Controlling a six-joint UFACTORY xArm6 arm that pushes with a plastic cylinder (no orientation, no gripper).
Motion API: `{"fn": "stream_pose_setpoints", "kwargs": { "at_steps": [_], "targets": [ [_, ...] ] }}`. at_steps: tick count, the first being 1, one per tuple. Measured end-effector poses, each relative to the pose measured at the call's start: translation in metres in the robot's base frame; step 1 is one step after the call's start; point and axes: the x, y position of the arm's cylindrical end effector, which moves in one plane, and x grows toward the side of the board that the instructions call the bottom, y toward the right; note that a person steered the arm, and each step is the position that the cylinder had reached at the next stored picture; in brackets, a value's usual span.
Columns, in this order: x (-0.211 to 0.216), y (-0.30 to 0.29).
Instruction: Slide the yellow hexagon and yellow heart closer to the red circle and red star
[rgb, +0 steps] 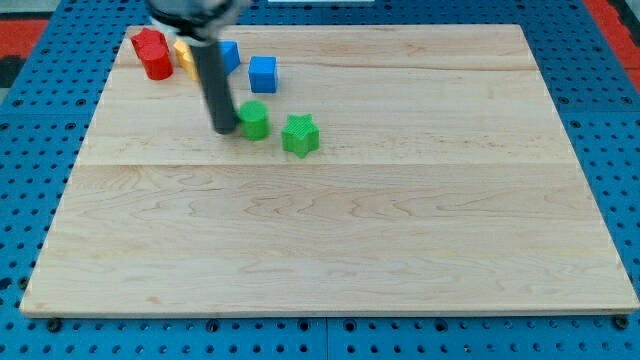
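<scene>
Two red blocks sit at the board's top left: one, star-like, behind a red cylinder. A yellow block lies right beside them on their right, partly hidden by my rod; I cannot tell its shape or whether a second yellow block is behind the rod. My tip rests on the board below and to the right of the yellow block, touching or nearly touching the left side of a green round block.
A green star lies right of the green round block. Two blue blocks stand near the top: one just right of my rod, a blue cube further right. The wooden board lies on a blue pegboard.
</scene>
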Motion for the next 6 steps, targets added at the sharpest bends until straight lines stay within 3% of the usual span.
{"fn": "stream_pose_setpoints", "kwargs": {
  "at_steps": [1,2,3,6],
  "targets": [
    [0.002,0.011],
    [-0.046,-0.053],
    [-0.076,-0.038],
    [-0.129,-0.113]
  ]
}}
